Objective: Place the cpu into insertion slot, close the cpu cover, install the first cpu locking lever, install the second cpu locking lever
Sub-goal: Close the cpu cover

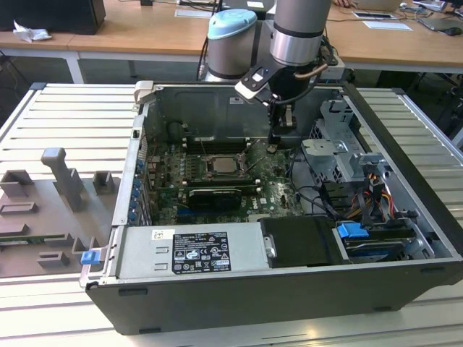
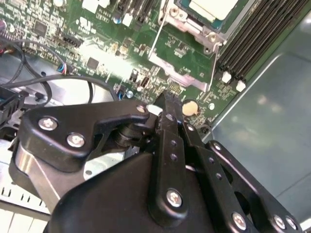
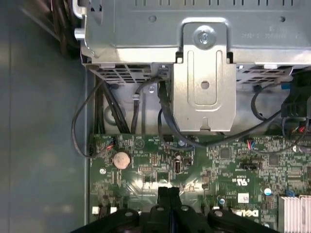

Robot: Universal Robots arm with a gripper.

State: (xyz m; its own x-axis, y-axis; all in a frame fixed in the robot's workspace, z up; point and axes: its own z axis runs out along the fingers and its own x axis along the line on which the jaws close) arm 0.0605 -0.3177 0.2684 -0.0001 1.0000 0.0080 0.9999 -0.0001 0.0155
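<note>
Wooden office desks (image 1: 145,32) line the background. In front of them a ribbed pale metal table (image 1: 65,108) carries an open black-and-grey desktop computer case (image 1: 217,303) lying on its side, with a green circuit board (image 1: 271,184) on its floor.

The cpu (image 1: 219,164), a small flat square chip with a pale silvery face, lies in the insertion slot (image 1: 233,173), a square silver-rimmed socket near the middle of the board. In the second wrist view the cpu cover (image 2: 192,24), a thin silvery metal frame plate, appears to lie down around the chip, and a thin silver wire lever (image 2: 156,31) runs along its side; I cannot tell whether it is latched.

The black two-finger gripper (image 1: 273,147) hangs over the board at about three o'clock from the socket in the exterior view, apart from it. In both wrist views its fingertips (image 3: 164,191) are pressed together with nothing between them, close to a round silver coin battery (image 3: 121,158).

By my reckoning the chip is light and stiff but fragile on its contact side, and best held by its bare edges. The cover is thin, hinged sheet metal, best pushed on its free edge. The levers look springy, thin and slippery, and probably need a grip or a press near their bent ends.
</note>
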